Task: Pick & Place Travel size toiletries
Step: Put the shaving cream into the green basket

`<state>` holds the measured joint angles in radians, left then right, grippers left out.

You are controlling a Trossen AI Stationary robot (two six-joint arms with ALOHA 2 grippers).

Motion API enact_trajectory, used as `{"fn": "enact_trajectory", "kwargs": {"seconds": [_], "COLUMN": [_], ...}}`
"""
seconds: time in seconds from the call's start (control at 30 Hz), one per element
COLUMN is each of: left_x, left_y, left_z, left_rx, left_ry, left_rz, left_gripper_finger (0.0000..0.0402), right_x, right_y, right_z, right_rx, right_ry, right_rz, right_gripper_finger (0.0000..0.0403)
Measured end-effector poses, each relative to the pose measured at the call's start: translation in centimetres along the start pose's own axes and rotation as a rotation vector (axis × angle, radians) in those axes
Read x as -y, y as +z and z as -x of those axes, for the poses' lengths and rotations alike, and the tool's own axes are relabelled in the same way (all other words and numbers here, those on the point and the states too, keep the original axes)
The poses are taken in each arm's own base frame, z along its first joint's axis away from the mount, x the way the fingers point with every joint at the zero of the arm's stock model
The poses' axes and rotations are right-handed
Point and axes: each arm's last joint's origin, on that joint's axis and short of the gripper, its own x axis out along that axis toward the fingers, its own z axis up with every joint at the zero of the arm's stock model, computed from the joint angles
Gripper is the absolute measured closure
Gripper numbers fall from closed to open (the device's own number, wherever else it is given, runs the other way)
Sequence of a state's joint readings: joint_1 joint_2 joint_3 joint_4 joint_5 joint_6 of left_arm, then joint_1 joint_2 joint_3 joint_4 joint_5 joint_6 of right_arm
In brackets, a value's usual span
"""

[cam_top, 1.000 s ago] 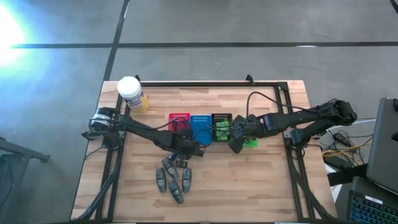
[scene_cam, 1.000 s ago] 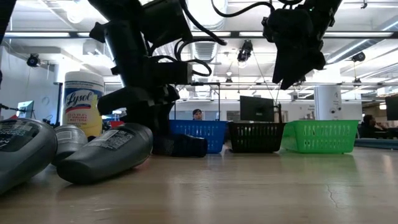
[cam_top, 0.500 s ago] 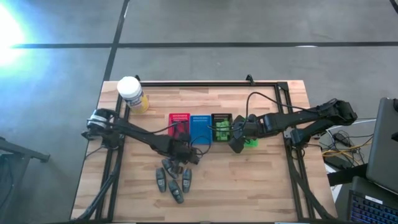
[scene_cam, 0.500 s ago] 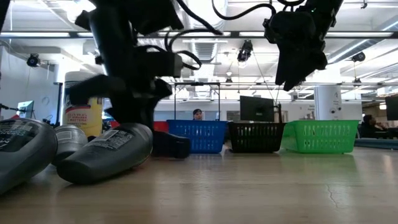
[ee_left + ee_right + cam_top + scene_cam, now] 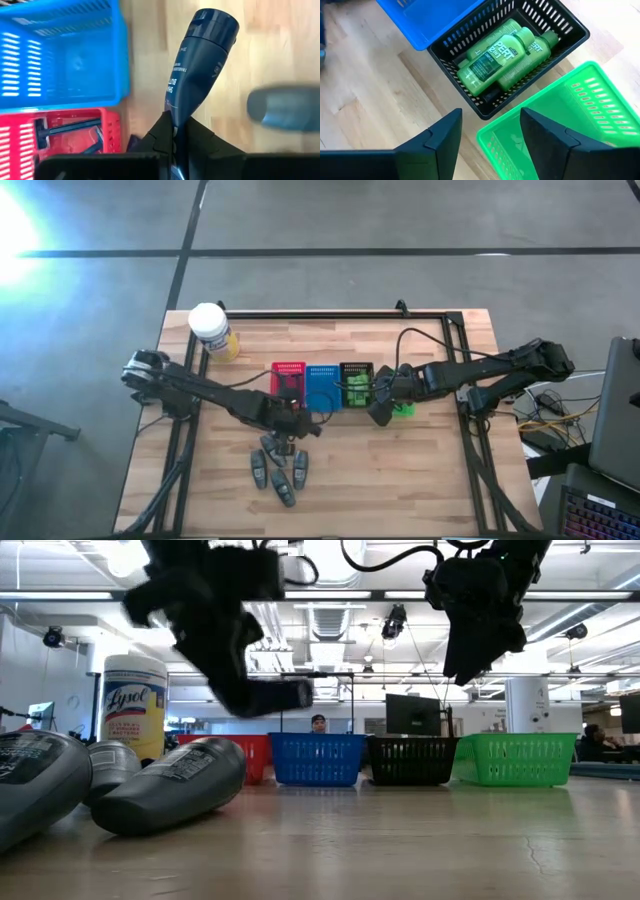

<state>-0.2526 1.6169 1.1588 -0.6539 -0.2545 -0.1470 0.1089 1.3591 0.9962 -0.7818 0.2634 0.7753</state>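
Left gripper (image 5: 175, 142) pinches one navy bottle (image 5: 200, 62) above the tabletop (image 5: 420, 470), beside the blue basket (image 5: 60, 55). Right gripper (image 5: 490, 132), spread, hovers over three green bottles (image 5: 502, 55) in the black basket (image 5: 470, 97).

Premises: open-plan robotics lab or workshop. Evidence: wooden bench (image 5: 430, 470) on a black metal frame standing on a grey concrete floor (image 5: 400, 220); exposed ceiling ducts with strip lights (image 5: 340, 610); monitors (image 5: 412, 715) and a seated person (image 5: 318, 724) beyond the bench's far edge.
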Motion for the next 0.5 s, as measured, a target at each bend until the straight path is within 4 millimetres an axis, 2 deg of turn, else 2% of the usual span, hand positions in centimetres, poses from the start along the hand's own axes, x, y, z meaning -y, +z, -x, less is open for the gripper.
{"fn": "enact_trajectory", "kwargs": {"seconds": [0.17,0.27,0.5], "left_x": [-1.1,-1.4,-1.8], "left_y": [0.3,0.6,1.8], "left_z": [1.9,2.9,5.0], "left_rx": [0.067,0.119,0.293], "left_ry": [-0.007,-0.023,-0.112], "left_rz": [0.232,0.301,0.381], "left_gripper_finger": [0.0375,0.0375,0.0376], "right_x": [0.0,-0.3,-2.0], "right_y": [0.1,0.3,1.9], "right_z": [0.2,0.6,2.8], "right_rx": [0.013,0.037,0.162], "right_ry": [0.016,0.078,0.445], "right_rz": [-0.006,0.028,0.205], "right_gripper_finger": [0.0224,0.0231,0.0227]}}
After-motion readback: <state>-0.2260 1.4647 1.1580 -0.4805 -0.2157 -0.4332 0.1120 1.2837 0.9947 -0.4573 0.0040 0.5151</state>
